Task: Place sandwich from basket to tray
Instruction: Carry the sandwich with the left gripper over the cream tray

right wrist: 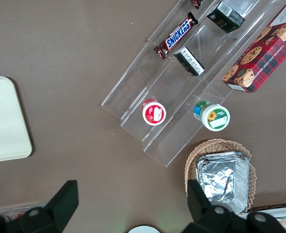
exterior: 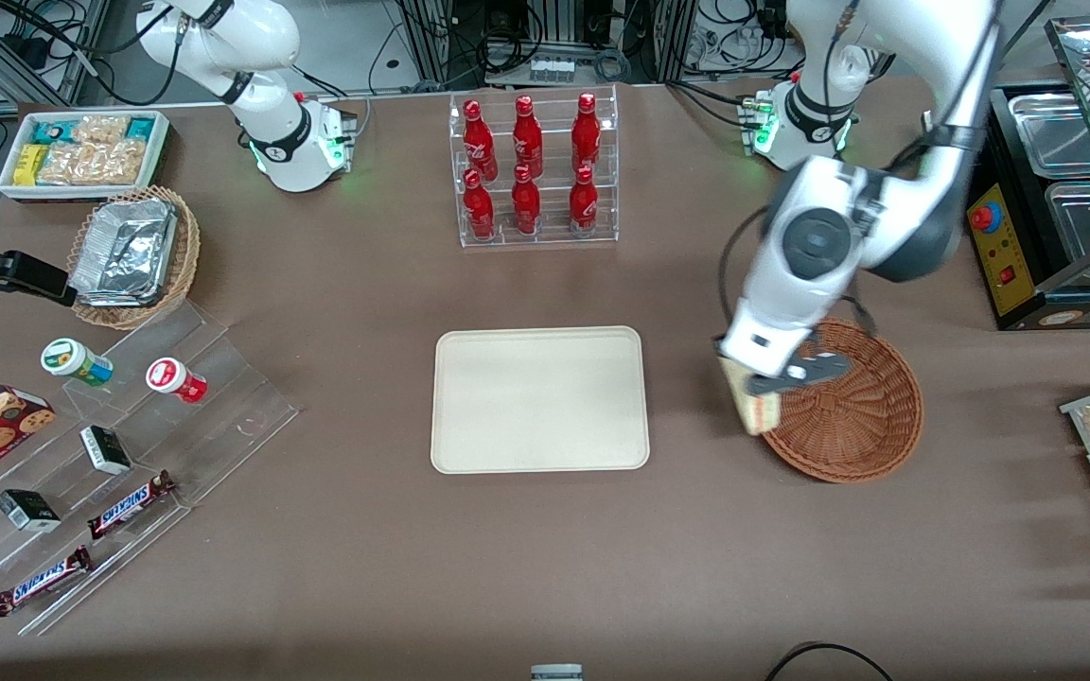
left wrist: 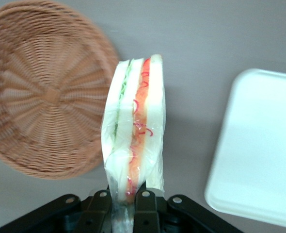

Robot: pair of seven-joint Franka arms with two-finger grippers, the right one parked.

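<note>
My left gripper [exterior: 761,386] is shut on the sandwich [exterior: 753,407], a plastic-wrapped wedge of white bread with red and green filling [left wrist: 135,131]. It holds the sandwich in the air just outside the rim of the round reddish-brown wicker basket [exterior: 852,402], on the side toward the tray. The basket [left wrist: 41,92] looks empty. The cream rectangular tray [exterior: 539,398] lies at the table's middle, bare, a short way from the sandwich toward the parked arm's end; its edge shows in the wrist view [left wrist: 259,150].
A clear rack of red bottles [exterior: 534,170] stands farther from the front camera than the tray. A tan wicker basket with foil trays [exterior: 133,251], a white snack bin [exterior: 81,151] and an acrylic stand with snacks [exterior: 110,445] lie toward the parked arm's end. A food warmer [exterior: 1065,208] stands at the working arm's end.
</note>
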